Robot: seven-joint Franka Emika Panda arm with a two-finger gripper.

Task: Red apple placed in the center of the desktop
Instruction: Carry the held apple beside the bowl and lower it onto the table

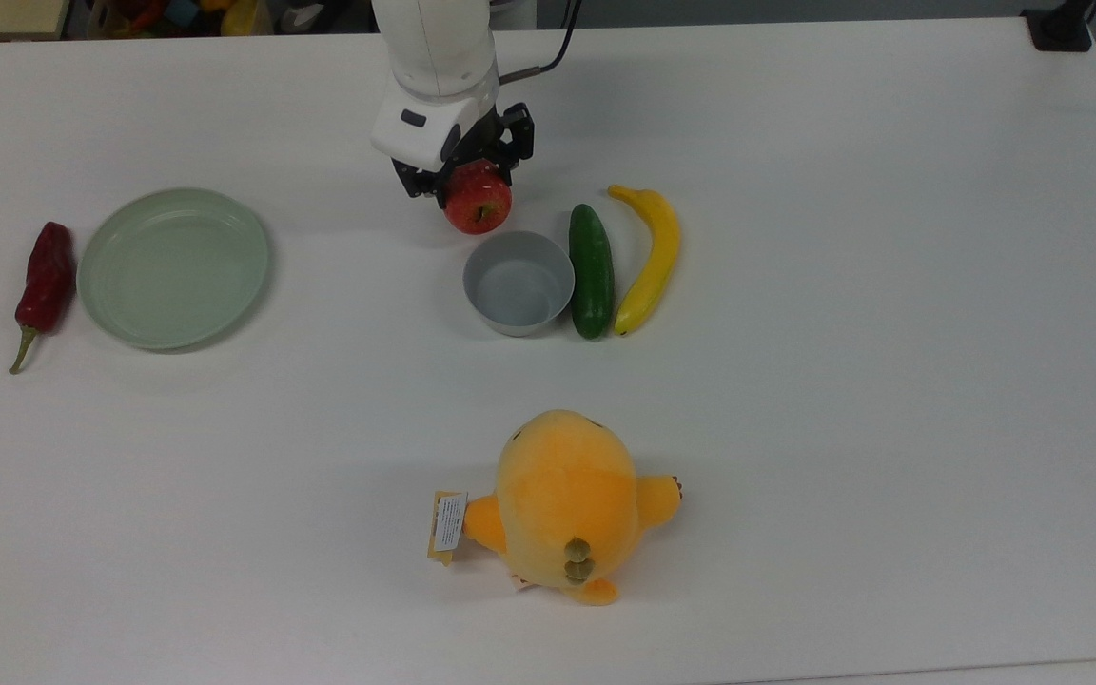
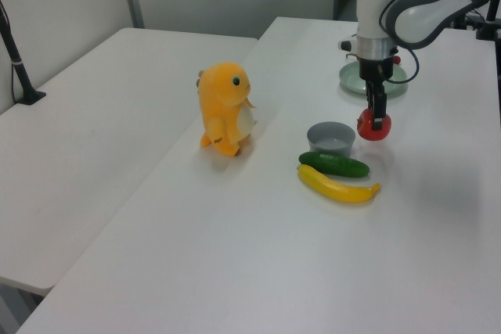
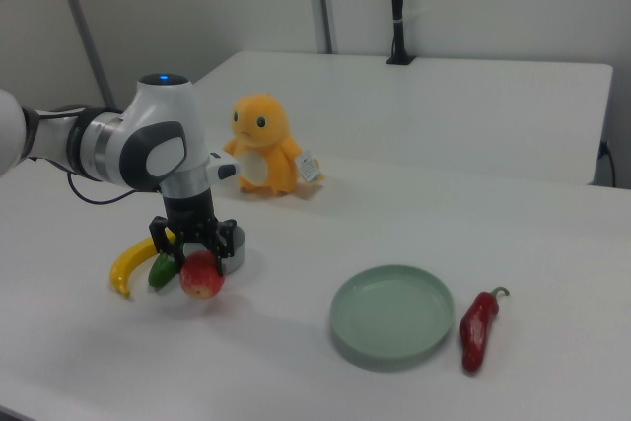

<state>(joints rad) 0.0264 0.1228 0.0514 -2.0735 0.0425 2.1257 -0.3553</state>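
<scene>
gripper: the gripper [image 1: 472,185] was clenched on the red apple [image 1: 479,207], fingers down either side of its upper half.
apple position: in the top view the red apple sat at 11 o'clock of the grey bowl [image 1: 518,283], just beside its rim. whether it rested on the desktop [image 1: 843,400] or hung slightly above it was hard to judge; the right view suggested it was very low.
step in hand: setting the apple down. best done, by my reading, by lowering straight until it bears on the desktop, then opening slowly so it does not roll into the bowl or the cucumber [image 1: 591,270].
placement: the spot looked near mid-table across, a little toward 12 o'clock.
apple look: round, red with pale streaks, dark stem dimple facing the top view, smaller than the bowl.
</scene>
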